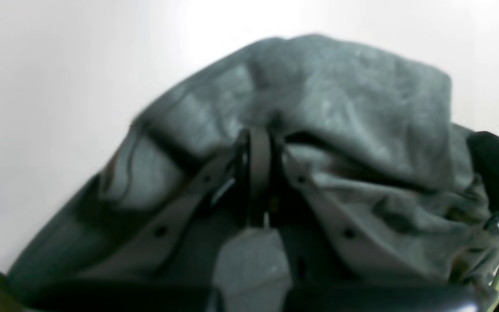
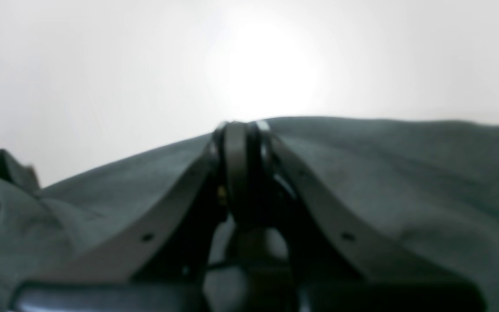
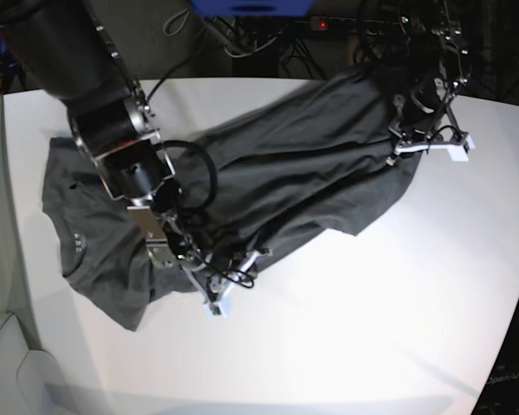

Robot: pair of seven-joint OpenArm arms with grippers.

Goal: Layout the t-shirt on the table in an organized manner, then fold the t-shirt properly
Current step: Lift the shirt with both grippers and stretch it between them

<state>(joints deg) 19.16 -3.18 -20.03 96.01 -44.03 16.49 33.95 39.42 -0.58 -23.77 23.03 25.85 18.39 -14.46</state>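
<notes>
The dark grey t-shirt point(image 3: 303, 147) lies rumpled and slantwise across the white table point(image 3: 372, 303), its neck with white print at the left point(image 3: 76, 246). My right gripper point(image 3: 238, 278) is at the shirt's near edge. In the right wrist view its fingers meet point(image 2: 236, 130), shut on the hem of the t-shirt point(image 2: 405, 173), with bare table point(image 2: 102, 65) beyond. My left gripper point(image 3: 415, 151) is at the shirt's far right end. The left wrist view shows it point(image 1: 259, 134) shut on a bunched fold of the t-shirt point(image 1: 340, 95) above the table point(image 1: 59, 65).
Cables and dark equipment point(image 3: 363, 35) crowd the space behind the table's far edge, with a blue object point(image 3: 251, 7) at the top. The table's left edge point(image 3: 13, 259) drops off close to the shirt. Bare tabletop spreads at the front right.
</notes>
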